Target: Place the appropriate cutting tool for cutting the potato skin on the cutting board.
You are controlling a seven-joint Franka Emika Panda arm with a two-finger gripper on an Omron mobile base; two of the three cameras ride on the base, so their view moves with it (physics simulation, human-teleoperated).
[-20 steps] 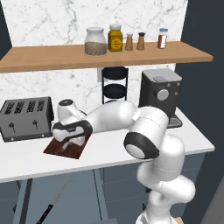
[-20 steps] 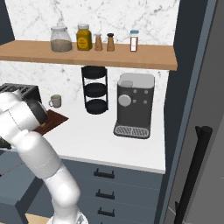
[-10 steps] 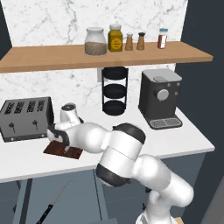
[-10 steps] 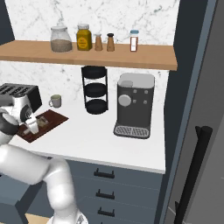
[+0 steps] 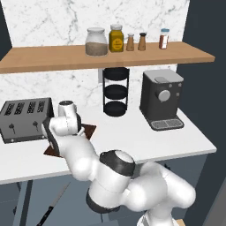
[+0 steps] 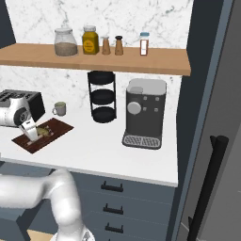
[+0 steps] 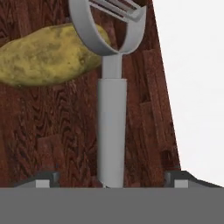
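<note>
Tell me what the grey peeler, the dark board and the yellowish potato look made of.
Pale silver-grey peeler: looks like brushed metal or matte plastic, uniformly grey with soft shading; can't say which. Dark reddish-brown rectangular cutting board: wood, with visible grain and plank seams. Oval yellowish-brown potato: mottled, matte, speckled skin.

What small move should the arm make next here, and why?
Probably lift straight away from the cutting board. The peeler lies on it beside the potato, and the gripper fingertips stand wide apart off the handle, so it looks released.
</note>
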